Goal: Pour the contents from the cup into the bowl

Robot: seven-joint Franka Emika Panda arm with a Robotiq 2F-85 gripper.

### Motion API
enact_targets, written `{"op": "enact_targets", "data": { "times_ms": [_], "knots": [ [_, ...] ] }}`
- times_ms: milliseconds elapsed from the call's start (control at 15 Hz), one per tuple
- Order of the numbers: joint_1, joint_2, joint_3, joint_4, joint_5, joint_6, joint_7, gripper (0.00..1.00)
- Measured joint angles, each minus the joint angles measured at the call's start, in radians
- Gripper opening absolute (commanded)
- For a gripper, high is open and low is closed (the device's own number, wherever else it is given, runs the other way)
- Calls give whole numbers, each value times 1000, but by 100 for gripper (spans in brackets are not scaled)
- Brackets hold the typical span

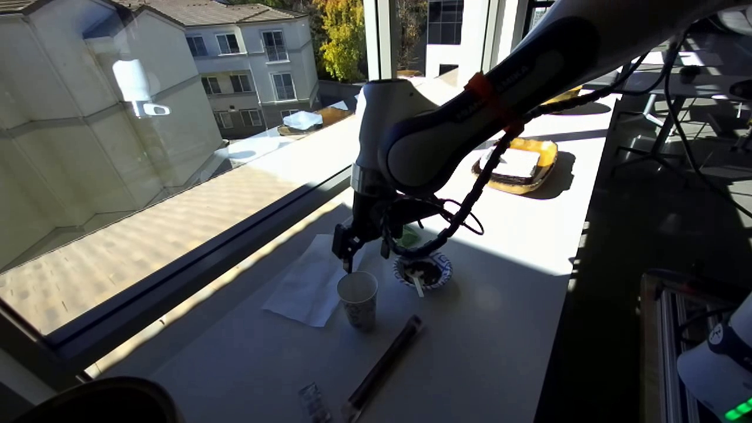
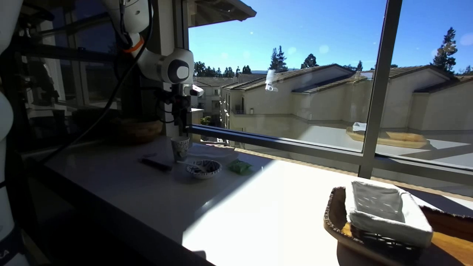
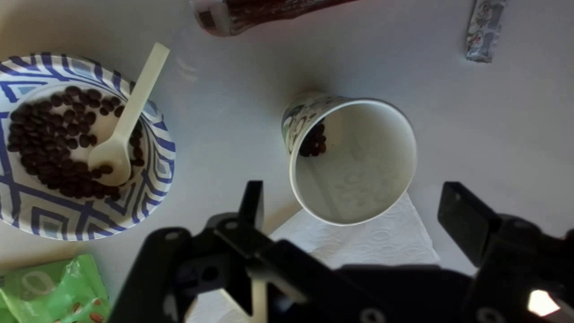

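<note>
The pale paper cup (image 1: 358,305) stands upright on the table, also seen in an exterior view (image 2: 180,148) and the wrist view (image 3: 358,166). Dark round pieces lie at its bottom. The bowl (image 3: 58,220) has a blue-patterned pale rim and holds dark round pieces and a pale spoon (image 3: 130,116). It sits beside the cup in both exterior views (image 1: 446,270) (image 2: 204,175). My gripper (image 3: 354,199) is open with nothing in it, fingers wide apart. It is above and just behind the cup in an exterior view (image 1: 366,261); the fingers do not appear to touch the cup.
A white napkin (image 1: 311,288) lies by the cup. A green packet (image 3: 54,287) lies by the bowl. A dark red wrapped stick (image 1: 385,364) and a small silver packet (image 1: 314,402) lie nearby. A wooden tray with a lined basket (image 2: 388,214) stands farther off. The window frame (image 2: 277,138) borders the table.
</note>
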Motion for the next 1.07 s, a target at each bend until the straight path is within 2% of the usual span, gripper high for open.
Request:
{"op": "enact_targets", "data": {
  "times_ms": [400,733,867,933,1067],
  "knots": [
    [76,141,-29,153,0,0,63,100],
    [137,212,-77,235,-13,-1,149,99],
    [151,234,-91,258,-17,-1,173,93],
    [157,243,-95,269,-19,-1,180,79],
    [164,262,-100,289,-21,-1,187,67]
  ]
}}
